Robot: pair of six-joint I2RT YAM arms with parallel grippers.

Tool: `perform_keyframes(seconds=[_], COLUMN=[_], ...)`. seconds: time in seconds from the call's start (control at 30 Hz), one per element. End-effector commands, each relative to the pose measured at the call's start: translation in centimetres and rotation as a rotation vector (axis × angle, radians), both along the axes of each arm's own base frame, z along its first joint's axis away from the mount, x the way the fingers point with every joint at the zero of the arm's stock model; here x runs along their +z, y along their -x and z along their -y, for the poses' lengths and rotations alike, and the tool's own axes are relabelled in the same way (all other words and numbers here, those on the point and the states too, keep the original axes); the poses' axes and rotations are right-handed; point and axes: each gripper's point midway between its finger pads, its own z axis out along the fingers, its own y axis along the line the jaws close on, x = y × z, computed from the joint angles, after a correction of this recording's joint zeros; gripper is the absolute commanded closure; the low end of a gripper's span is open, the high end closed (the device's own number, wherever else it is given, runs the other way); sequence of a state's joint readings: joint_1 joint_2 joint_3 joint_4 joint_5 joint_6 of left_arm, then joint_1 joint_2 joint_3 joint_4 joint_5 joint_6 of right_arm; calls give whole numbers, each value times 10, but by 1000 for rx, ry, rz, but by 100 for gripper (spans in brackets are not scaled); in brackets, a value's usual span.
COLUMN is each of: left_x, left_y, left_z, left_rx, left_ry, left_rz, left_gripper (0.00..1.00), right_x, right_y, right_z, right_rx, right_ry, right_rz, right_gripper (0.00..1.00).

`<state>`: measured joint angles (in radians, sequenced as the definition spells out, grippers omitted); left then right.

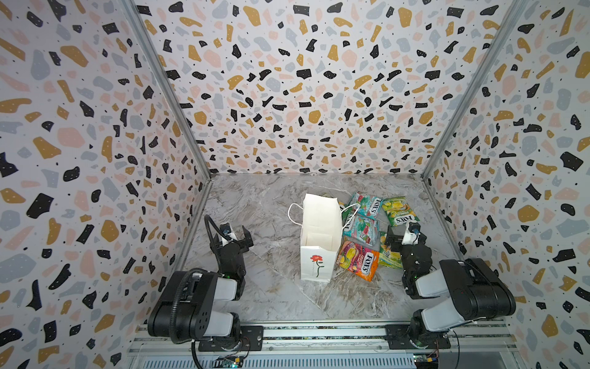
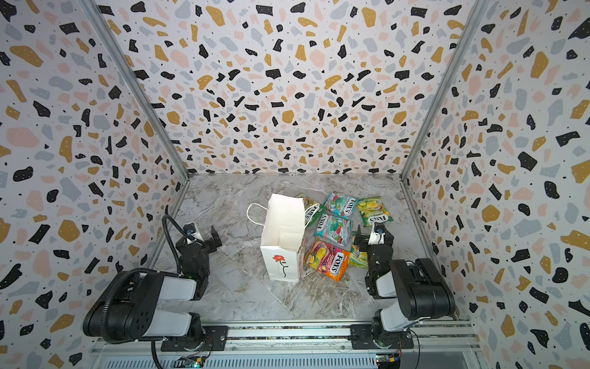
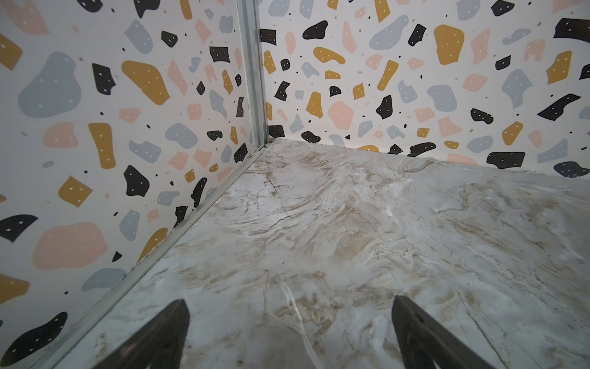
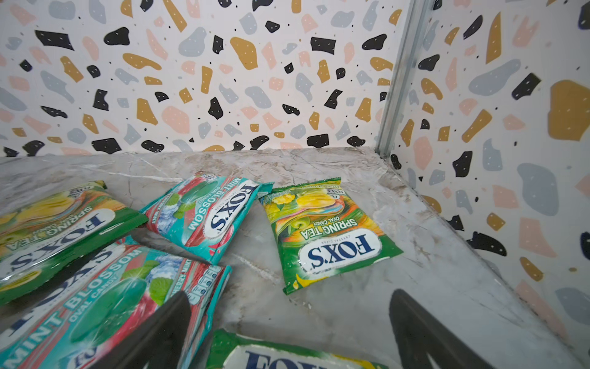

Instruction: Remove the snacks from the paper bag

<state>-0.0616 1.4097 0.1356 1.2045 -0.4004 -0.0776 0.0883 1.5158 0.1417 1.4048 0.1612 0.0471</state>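
1. Six snacks [image 1: 360, 228], as far as you can count them in both top views, lie flat on the table [image 1: 255, 207]. They form a loose cluster just beside the paper bag [image 1: 319, 230], all on its right-arm side. One is half hidden behind the bag's far edge.
2. The paper bag stands upright with its mouth open. What shows of its inside in a top view is bare white paper, so I judge it emptied, though its near inner wall is hidden from you.
3. The step in hand looks like the close of the last set-down. One green pouch [image 4: 271, 351] lies on the table at the near edge of the cluster, under the right fingers [image 4: 153, 335].
4. Those right fingers are spread wide and grasp nothing. The pouch sits below the gap between them, untouched as far as the wrist view shows.
5. Your next move calls for lifting the right arm straight clear of the pouch without dragging it. Then look into the bag to confirm nothing remains.
6. The left fingers [image 3: 159, 335] are likewise released and hold nothing. They hover above bare table, well apart from the bag on its opposite side.
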Motion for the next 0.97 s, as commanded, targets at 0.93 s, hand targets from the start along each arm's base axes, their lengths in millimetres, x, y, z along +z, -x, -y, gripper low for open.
perform_keyframes(seconds=[0.93], left_x=[16], left_y=[-5], left_z=[0], left_rx=[6], left_ry=[-16], left_rz=[54], left_gripper=[0], right_x=[4], right_y=[-4], right_z=[4], right_rx=[-47], right_ry=[27], right_rz=[3], right_gripper=[1])
